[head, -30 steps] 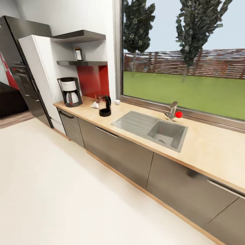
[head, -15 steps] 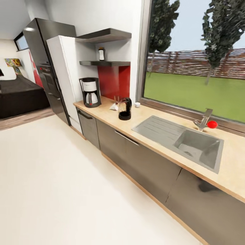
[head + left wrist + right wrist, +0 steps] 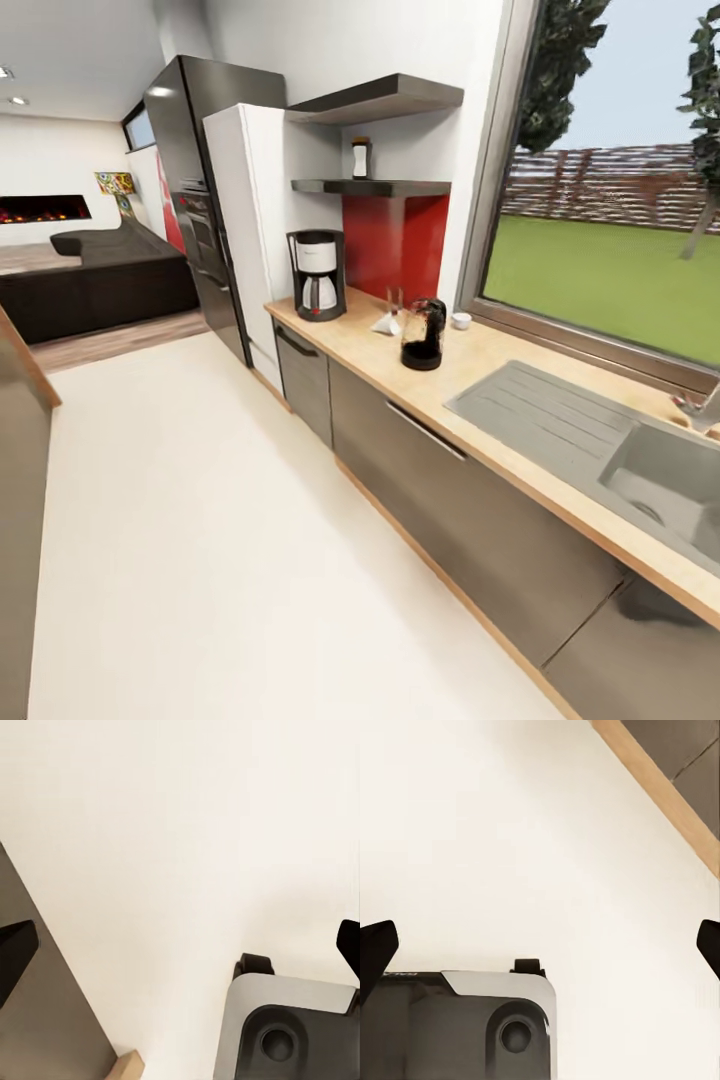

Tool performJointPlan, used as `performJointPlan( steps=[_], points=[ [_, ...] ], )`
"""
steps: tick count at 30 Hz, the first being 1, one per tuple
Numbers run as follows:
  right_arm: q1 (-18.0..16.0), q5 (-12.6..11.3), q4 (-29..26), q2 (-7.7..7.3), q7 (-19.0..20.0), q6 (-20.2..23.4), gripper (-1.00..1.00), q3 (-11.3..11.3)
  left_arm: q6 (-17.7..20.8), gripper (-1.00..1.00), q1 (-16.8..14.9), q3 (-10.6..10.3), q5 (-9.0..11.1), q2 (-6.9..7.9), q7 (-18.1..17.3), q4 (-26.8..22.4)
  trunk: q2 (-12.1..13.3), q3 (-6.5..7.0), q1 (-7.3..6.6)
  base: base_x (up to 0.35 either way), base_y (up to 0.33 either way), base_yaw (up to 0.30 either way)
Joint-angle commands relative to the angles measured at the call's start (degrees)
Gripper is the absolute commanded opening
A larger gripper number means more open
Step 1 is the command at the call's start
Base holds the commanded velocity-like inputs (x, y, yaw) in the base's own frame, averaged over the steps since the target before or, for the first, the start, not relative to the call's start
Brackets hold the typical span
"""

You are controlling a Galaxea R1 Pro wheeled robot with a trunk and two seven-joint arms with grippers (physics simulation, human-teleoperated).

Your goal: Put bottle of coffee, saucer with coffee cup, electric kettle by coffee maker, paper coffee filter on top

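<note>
Nearest the robot, both wrist views look straight down at the pale floor. The left gripper has its jaws spread wide, one dark fingertip at each side of the picture, holding nothing; a corner of the robot's grey base sits below it. The right gripper is likewise wide apart and empty, above the base and near the wooden plinth of the cabinets.

In the head view the wooden bench runs away along the window wall, with grey cabinet fronts beneath it. At its near end lies the steel sink with a ribbed drainer. Farther along, close to the front edge, stands the black electric kettle. Just beside it, toward the wall, lie the white paper coffee filter and a small clear item too blurred to name. A small white coffee cup sits by the window sill. At the bench's far end stands the black-and-white coffee maker; its front label is too small to read. Above, on the lower shelf, the bottle of coffee stands upright. Beyond are a white cabinet and a tall dark unit with a built-in oven.
</note>
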Motion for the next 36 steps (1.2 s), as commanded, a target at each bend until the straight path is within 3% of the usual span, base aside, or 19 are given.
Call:
performJointPlan(
  steps=[1,16,36],
  points=[
    [0.0,-0.1,0.0,-0.01,0.0,-0.2,1.0,0.0,-0.2,1.0,-0.1,-0.1,0.5,0.01,0.0,0.1,-0.1,-0.11,0.06,0.313,0.185,0.279],
    [0.0,-0.1,0.0,-0.01,0.0,-0.2,1.0,0.0,-0.2,1.0,-0.1,-0.1,0.5,-0.06,0.0,0.1,-0.1,-0.11,0.06,0.311,0.187,0.265],
    [0.0,0.1,0.2,-0.1,0.0,-0.1,1.0,0.1,-0.2,1.0,-0.1,-0.1,0.5,-0.03,0.0,0.1,-0.1,-0.11,0.06,0.311,0.154,0.014]
  ],
)
